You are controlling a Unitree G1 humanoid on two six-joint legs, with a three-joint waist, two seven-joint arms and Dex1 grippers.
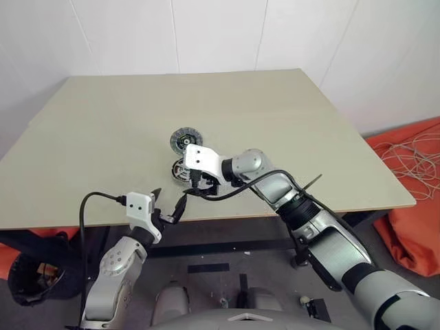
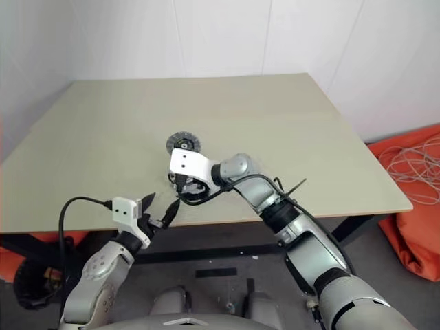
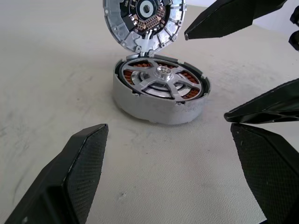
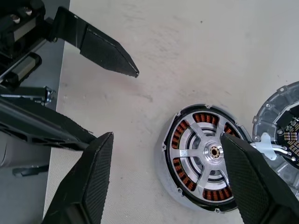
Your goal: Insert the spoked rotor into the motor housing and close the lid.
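The motor housing (image 3: 159,100), a round silver cup with copper windings, stands on the table near its front edge. The spoked rotor (image 4: 205,154) sits inside it, hub up. The lid (image 3: 142,21) stands tilted open on its hinge at the housing's far side, its inner face showing. My right gripper (image 4: 167,136) hovers just above and beside the housing, open, with nothing between its fingers (image 4: 88,182). My left gripper (image 3: 169,135) is level at the table's front edge, a short way in front of the housing, open and empty. In the head view the right gripper (image 1: 203,185) partly hides the housing (image 1: 180,169).
The beige table (image 1: 275,117) stretches far behind and to both sides of the housing. Its front edge (image 1: 275,214) runs close under both grippers. A black cable (image 1: 86,213) loops from the left wrist. Orange cloth with a pale cord (image 1: 412,158) lies on the floor at right.
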